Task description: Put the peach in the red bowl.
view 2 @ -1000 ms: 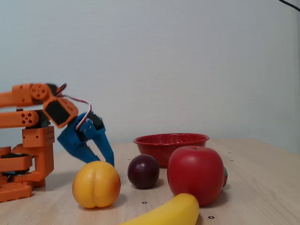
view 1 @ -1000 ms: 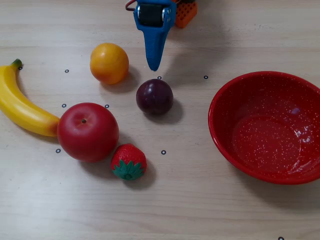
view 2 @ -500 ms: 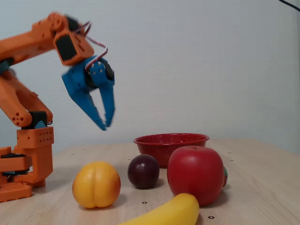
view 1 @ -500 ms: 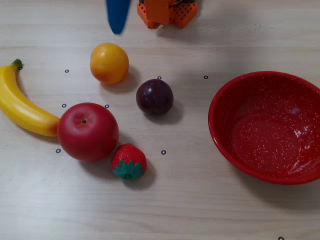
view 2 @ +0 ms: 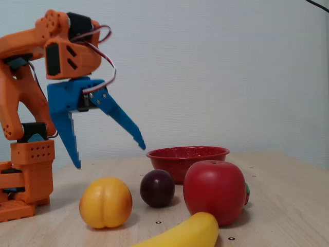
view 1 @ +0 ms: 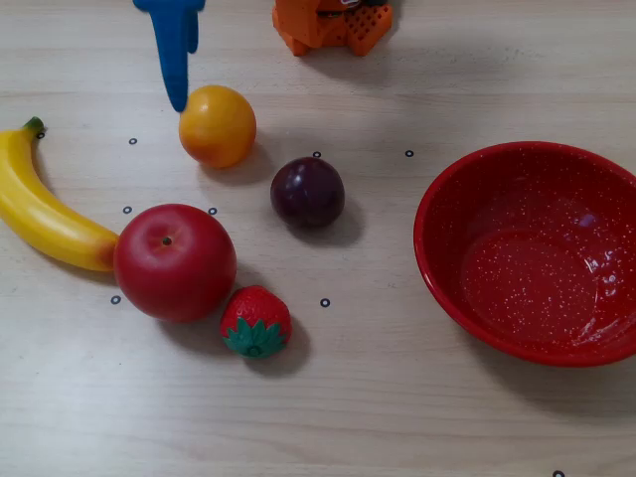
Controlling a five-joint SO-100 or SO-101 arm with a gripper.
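The peach point(view 1: 217, 126) point(view 2: 105, 203) is a yellow-orange ball lying on the wooden table, untouched. My blue gripper point(view 2: 110, 156) hangs above it, open wide with nothing between its fingers. One finger points straight down behind the peach and the other juts out over it. In the overhead view the gripper point(view 1: 180, 75) comes in from the top edge, its tip just up and left of the peach. The red bowl point(view 1: 537, 268) point(view 2: 187, 153) stands empty at the right of the overhead view.
A dark plum point(view 1: 308, 192) point(view 2: 157, 188) lies between peach and bowl. A red apple point(view 1: 175, 261) point(view 2: 214, 192), a strawberry point(view 1: 255, 321) and a banana point(view 1: 40, 209) point(view 2: 182, 234) lie below and left of the peach. The orange arm base point(view 1: 333, 22) point(view 2: 31, 175) sits at the top.
The gripper rose from the table near the plum, swung left in the overhead view and opened wide, and now hangs over the peach. No fruit moved.
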